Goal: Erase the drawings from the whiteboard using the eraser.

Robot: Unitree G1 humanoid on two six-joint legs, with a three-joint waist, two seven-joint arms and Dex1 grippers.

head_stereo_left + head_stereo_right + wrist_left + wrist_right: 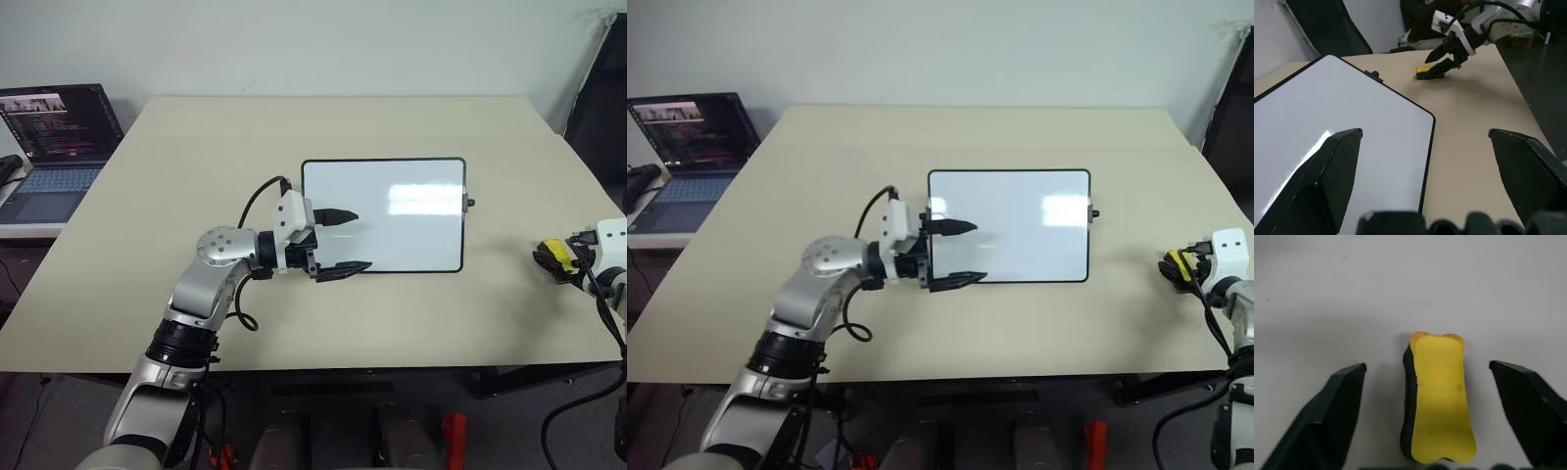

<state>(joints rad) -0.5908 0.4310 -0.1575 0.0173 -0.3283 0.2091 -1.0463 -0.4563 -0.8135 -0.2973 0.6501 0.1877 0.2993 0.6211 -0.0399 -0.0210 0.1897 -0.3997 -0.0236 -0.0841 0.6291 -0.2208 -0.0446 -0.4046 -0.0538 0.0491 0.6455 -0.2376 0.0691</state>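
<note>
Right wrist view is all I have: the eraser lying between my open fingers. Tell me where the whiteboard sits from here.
Observer: The whiteboard lies flat mid-table, to the robot's left of the eraser, with bare table between them.
Operator: Report what is left to erase.
Observer: I can make out no blue marks on the board, just glare patches.
Operator: Give me the left arm.
Observer: The left gripper is open at the board's left end, one finger over the white surface, the other at its near edge.
</note>
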